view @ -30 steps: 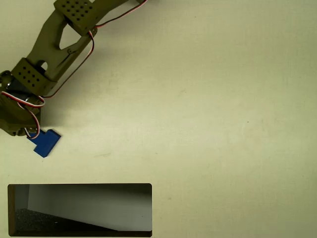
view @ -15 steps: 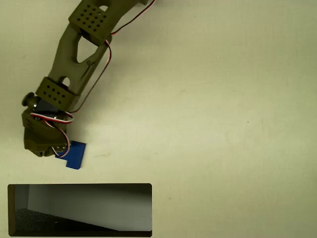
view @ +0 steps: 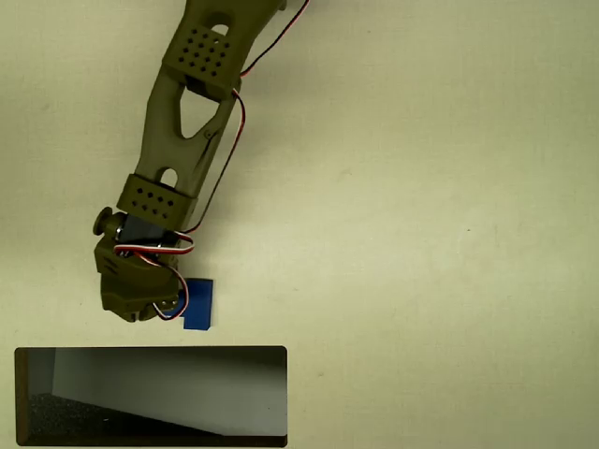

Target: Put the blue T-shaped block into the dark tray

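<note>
Tool (view: 178,311) on blue T-shaped block (view: 198,305) — near dark tray (view: 150,352).

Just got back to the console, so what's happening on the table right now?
The olive arm is carrying the blue T-shaped block at its tool toward the dark tray. In the overhead view the block sits just above the tray's top rim, not yet over the recess. Whether the tool is clamped on it can't be seen from above.
</note>
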